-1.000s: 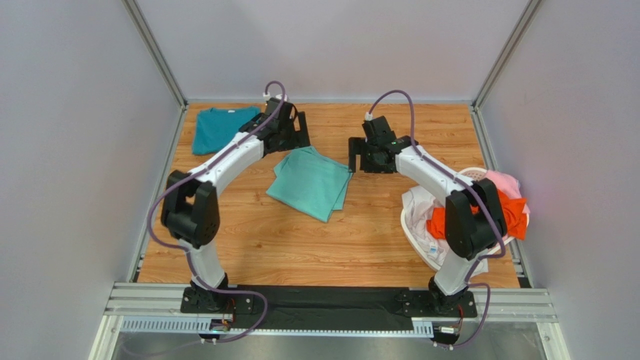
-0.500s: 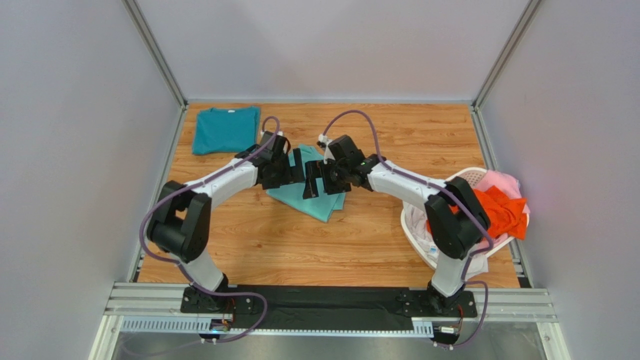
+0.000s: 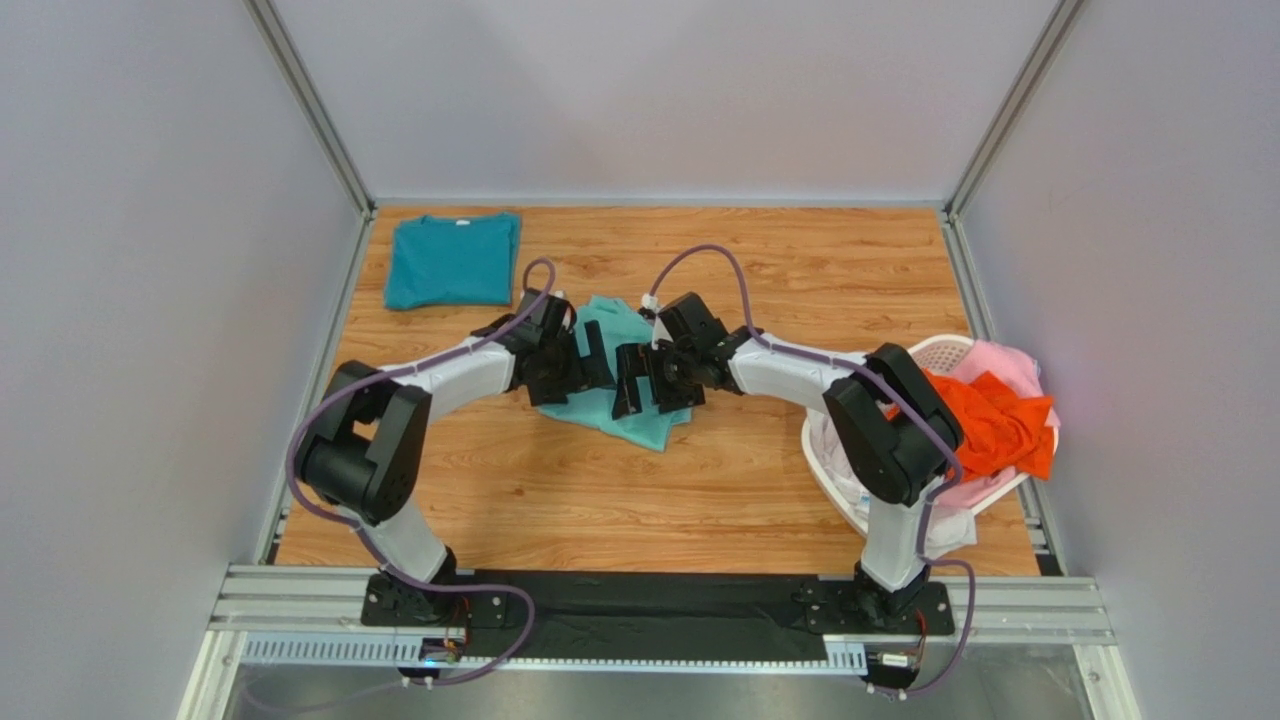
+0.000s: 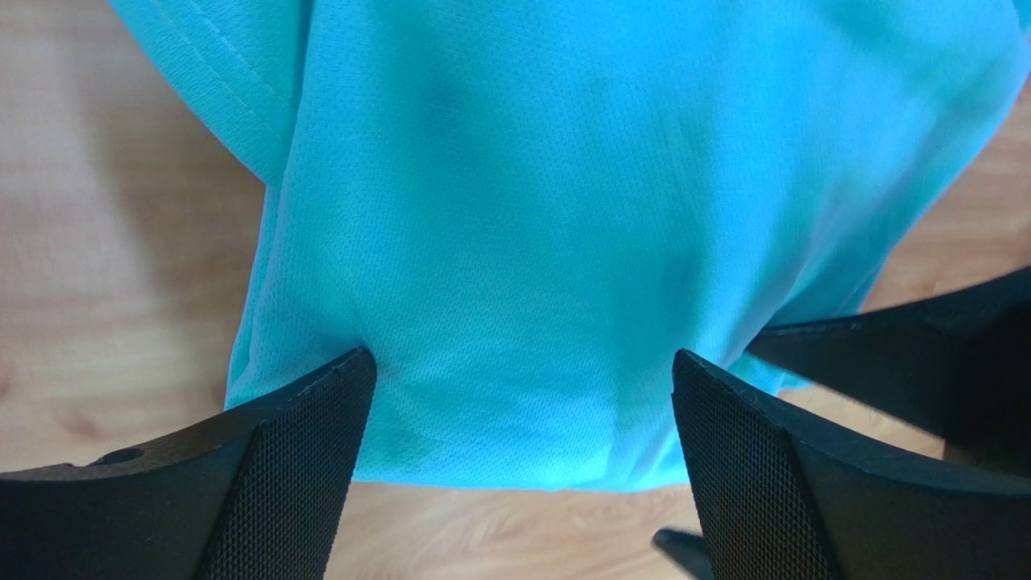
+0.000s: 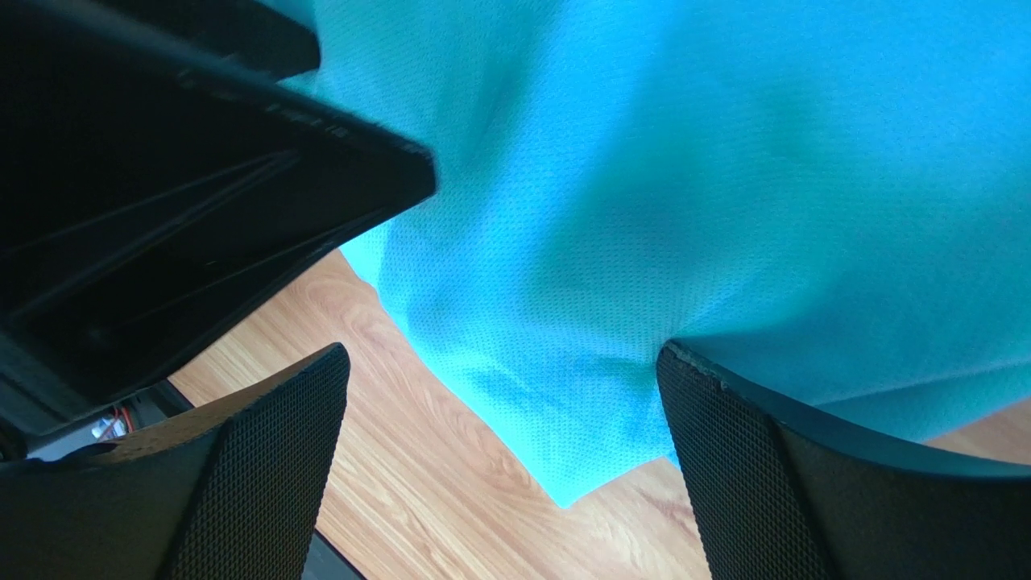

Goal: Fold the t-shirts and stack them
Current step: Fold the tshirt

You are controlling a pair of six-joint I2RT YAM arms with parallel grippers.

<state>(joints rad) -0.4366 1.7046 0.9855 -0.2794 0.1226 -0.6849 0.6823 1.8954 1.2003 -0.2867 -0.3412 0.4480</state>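
Note:
A folded light mint-aqua t-shirt (image 3: 613,422) lies mid-table; it fills the left wrist view (image 4: 581,218) and the right wrist view (image 5: 750,193). My left gripper (image 3: 568,372) is open and low over its near-left edge, the fingers (image 4: 278,447) straddling the cloth edge. My right gripper (image 3: 643,384) is open over its near corner, one finger (image 5: 750,471) on the cloth. A folded darker teal t-shirt (image 3: 449,257) lies at the far left. Orange (image 3: 995,423), pink (image 3: 1010,362) and white (image 3: 854,402) t-shirts lie in the basket.
A white plastic laundry basket (image 3: 938,354) stands at the right table edge beside the right arm. Grey walls close in the wooden table (image 3: 601,495) on three sides. The left gripper's body shows in the right wrist view (image 5: 157,206).
Both grippers came in from the far side and lowered onto the mint-aqua t-shirt, close together. The shirt itself looks slightly bunched under them.

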